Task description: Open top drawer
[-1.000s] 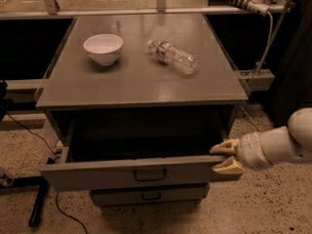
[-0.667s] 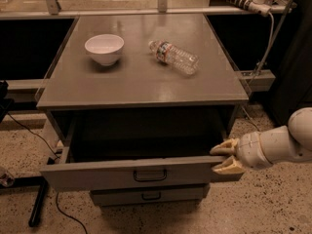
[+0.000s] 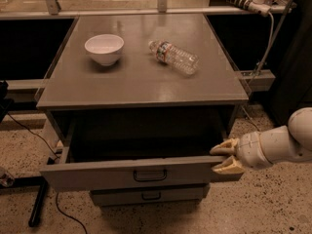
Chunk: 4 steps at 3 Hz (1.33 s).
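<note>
The grey cabinet (image 3: 141, 82) fills the middle. Just under its top, the top drawer (image 3: 97, 174) stands pulled well out, its dark interior exposed. At the cabinet's front right corner, the gripper (image 3: 214, 160) has its 2 fingers spread, 1 behind and 1 in front of the drawer front's right end; whether they press it is unclear. On the cabinet top lie a plastic bottle (image 3: 174, 57) and a white bowl (image 3: 104, 48).
</note>
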Each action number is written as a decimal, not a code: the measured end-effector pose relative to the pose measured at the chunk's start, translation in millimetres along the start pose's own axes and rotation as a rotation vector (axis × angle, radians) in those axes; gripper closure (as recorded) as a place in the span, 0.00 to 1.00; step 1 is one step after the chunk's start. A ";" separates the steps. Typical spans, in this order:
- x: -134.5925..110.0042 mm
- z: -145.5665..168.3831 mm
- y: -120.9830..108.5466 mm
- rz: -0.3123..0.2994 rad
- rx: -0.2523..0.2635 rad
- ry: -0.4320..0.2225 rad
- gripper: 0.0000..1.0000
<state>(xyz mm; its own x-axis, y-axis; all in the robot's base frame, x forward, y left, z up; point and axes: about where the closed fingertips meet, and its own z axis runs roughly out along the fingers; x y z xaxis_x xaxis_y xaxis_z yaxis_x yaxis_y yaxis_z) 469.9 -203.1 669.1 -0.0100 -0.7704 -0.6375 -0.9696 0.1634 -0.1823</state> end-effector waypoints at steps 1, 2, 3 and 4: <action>0.2 0.5 0.8 0.000 -0.004 -0.002 0.35; 5.0 -2.2 14.9 -0.002 -0.018 -0.020 0.36; 4.0 -3.3 14.6 -0.002 -0.018 -0.020 0.60; 9.2 -9.0 28.4 0.004 -0.021 -0.034 0.84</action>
<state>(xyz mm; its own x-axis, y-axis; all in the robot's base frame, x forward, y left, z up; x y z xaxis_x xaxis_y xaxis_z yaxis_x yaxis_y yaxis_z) 440.0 -211.1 664.8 -0.0063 -0.7482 -0.6635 -0.9745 0.1534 -0.1637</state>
